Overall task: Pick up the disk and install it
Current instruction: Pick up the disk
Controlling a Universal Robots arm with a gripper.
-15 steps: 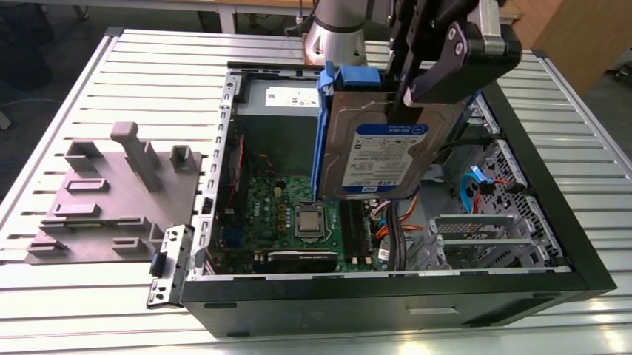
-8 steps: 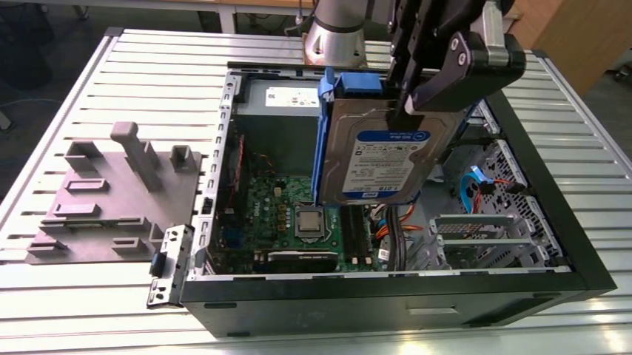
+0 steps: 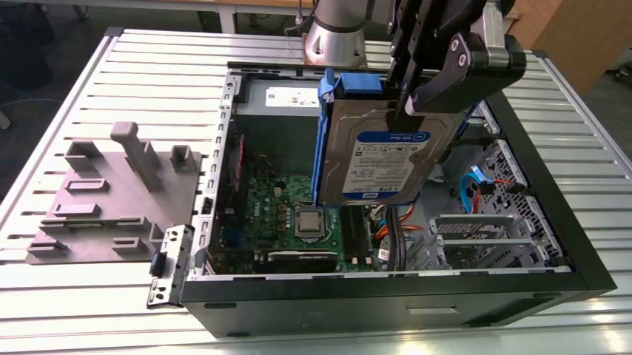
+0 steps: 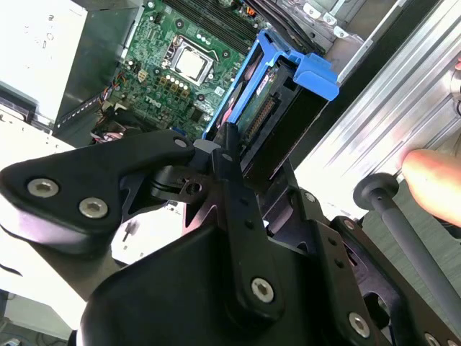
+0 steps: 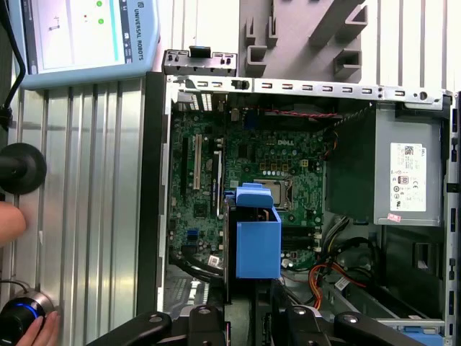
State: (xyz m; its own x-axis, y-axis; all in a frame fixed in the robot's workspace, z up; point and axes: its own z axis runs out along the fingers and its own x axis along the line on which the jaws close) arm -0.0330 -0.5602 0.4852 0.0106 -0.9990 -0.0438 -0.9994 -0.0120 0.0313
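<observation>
The disk (image 3: 380, 159) hangs upright above the open computer case (image 3: 395, 285), its white-and-blue label facing the exterior view and a blue rail (image 3: 324, 133) along its edge. My gripper (image 3: 413, 109) is shut on its upper end. In the second wrist view the fingers (image 4: 229, 155) clamp the disk (image 4: 277, 97) over the motherboard (image 4: 184, 58). In the first wrist view the disk (image 5: 256, 245) is seen end-on as a blue block, held over the motherboard (image 5: 245, 166) by my gripper (image 5: 245, 317).
A grey metal box (image 5: 407, 173) with a white sticker sits in one corner of the case. A metal drive cage (image 3: 474, 237) lies at the exterior view's right. A grey fixture plate (image 3: 109, 192) rests on the slatted table. A person's hand (image 4: 432, 180) is beside the case.
</observation>
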